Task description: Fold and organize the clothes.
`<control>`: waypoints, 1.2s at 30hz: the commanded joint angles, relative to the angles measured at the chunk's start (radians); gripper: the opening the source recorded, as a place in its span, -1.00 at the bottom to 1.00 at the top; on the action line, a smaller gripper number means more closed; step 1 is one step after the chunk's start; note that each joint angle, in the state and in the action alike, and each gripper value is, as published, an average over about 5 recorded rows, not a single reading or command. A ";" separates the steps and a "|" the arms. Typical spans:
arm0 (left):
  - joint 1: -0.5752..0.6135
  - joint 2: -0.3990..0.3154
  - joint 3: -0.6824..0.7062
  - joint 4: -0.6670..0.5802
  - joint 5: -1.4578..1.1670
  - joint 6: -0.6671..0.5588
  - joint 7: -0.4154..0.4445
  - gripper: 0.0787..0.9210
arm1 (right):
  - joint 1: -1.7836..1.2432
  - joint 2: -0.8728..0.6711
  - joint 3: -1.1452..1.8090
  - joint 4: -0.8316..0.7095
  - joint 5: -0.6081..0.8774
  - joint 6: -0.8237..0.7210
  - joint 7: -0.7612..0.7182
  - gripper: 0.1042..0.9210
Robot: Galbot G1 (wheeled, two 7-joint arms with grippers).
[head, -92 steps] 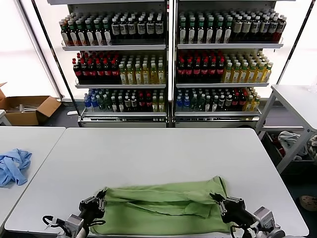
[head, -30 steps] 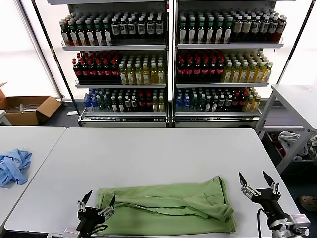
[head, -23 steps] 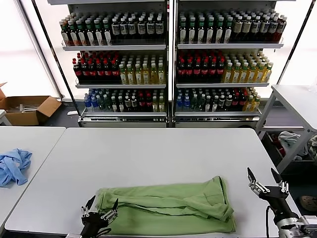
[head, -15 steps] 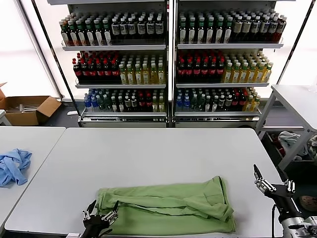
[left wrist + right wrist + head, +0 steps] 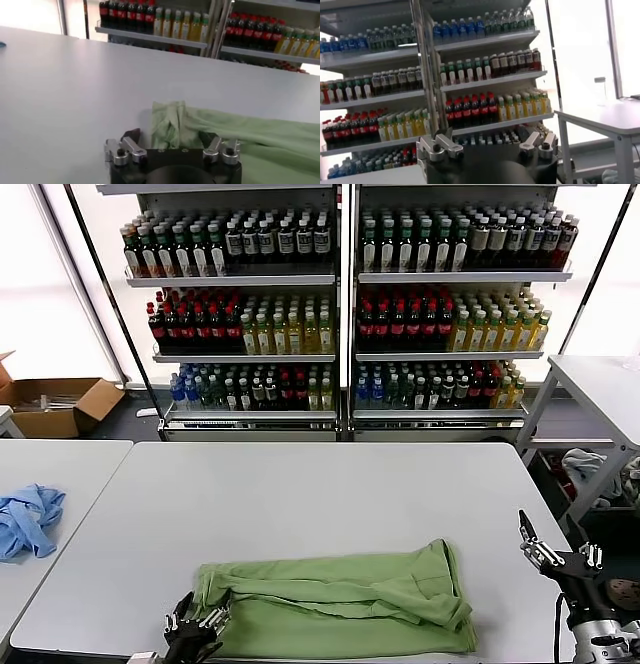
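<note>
The light green polo shirt (image 5: 340, 604) lies folded into a long band at the table's near edge; its collar, buttons and print are hidden. My left gripper (image 5: 196, 622) is open and empty at the shirt's left end, low at the table's front edge. In the left wrist view the gripper (image 5: 171, 136) faces the bunched end of the shirt (image 5: 172, 122) without holding it. My right gripper (image 5: 554, 546) is open and empty, raised off the table's right edge, well clear of the shirt. In the right wrist view that gripper (image 5: 486, 137) points at the shelves.
A light blue garment (image 5: 28, 519) lies on the neighbouring table at the left. Shelves of bottles (image 5: 345, 294) stand behind the white table (image 5: 330, 494). A cardboard box (image 5: 55, 404) sits on the floor at the far left. Another table (image 5: 600, 384) stands to the right.
Both grippers have let go of the shirt and opened. The right gripper has drawn off to the right and up; the left has sunk toward the front edge. The shirt now lies flatter.
</note>
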 commanded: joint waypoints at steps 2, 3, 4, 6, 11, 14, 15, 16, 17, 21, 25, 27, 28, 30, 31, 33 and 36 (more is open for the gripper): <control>0.000 -0.009 0.042 0.024 0.010 -0.039 0.006 0.31 | 0.001 0.002 0.003 -0.001 0.008 0.011 -0.004 0.76; -0.001 -0.011 0.052 0.026 0.021 -0.045 0.001 0.22 | 0.002 0.004 0.002 -0.001 0.008 0.012 -0.004 0.76; -0.003 -0.014 0.061 0.029 0.031 -0.048 -0.005 0.16 | 0.002 0.006 0.000 0.000 0.007 0.012 -0.004 0.76; -0.008 -0.020 0.076 0.032 0.043 -0.051 -0.014 0.02 | 0.001 0.009 -0.005 0.004 0.003 0.012 -0.005 0.76; -0.023 -0.024 0.097 0.033 0.067 -0.063 -0.025 -0.29 | 0.007 0.013 -0.015 0.013 -0.004 0.012 -0.005 0.76; -0.035 -0.025 0.101 0.027 0.075 -0.061 -0.037 -0.50 | 0.013 0.016 -0.020 0.014 -0.005 0.011 -0.004 0.76; -0.039 -0.025 0.099 0.021 0.075 -0.060 -0.040 -0.58 | 0.014 0.017 -0.022 0.015 -0.006 0.011 -0.004 0.76; -0.043 -0.024 0.095 0.013 0.075 -0.059 -0.042 -0.66 | 0.015 0.017 -0.023 0.016 -0.007 0.011 -0.004 0.76; -0.048 -0.022 0.087 0.003 0.073 -0.057 -0.045 -0.72 | 0.015 0.018 -0.024 0.016 -0.008 0.011 -0.003 0.76; -0.076 -0.008 0.028 -0.039 0.049 -0.039 -0.063 -0.93 | 0.019 0.016 -0.025 0.018 -0.011 0.009 0.000 0.76; -0.096 0.007 -0.074 -0.066 -0.002 -0.012 -0.091 -0.94 | 0.027 0.012 -0.025 0.021 -0.014 0.005 0.004 0.76; -0.097 0.013 -0.152 -0.070 -0.028 0.005 -0.105 -0.94 | 0.034 0.010 -0.027 0.022 -0.014 0.003 0.005 0.76; -0.097 0.017 -0.193 -0.068 -0.041 0.019 -0.114 -0.94 | 0.037 0.009 -0.029 0.022 -0.014 0.002 0.005 0.76; -0.099 0.024 -0.280 -0.060 -0.077 0.056 -0.136 -0.94 | 0.046 0.008 -0.036 0.021 -0.014 -0.001 0.006 0.76; -0.102 0.028 -0.324 -0.054 -0.098 0.076 -0.149 -0.94 | 0.050 0.007 -0.039 0.020 -0.014 -0.001 0.006 0.76; -0.106 0.034 -0.414 -0.042 -0.143 0.115 -0.167 -0.94 | 0.056 0.007 -0.046 0.019 -0.014 -0.003 0.007 0.76; -0.105 0.044 -0.545 -0.026 -0.187 0.150 -0.177 -0.94 | 0.064 0.004 -0.051 0.018 -0.014 -0.004 0.007 0.76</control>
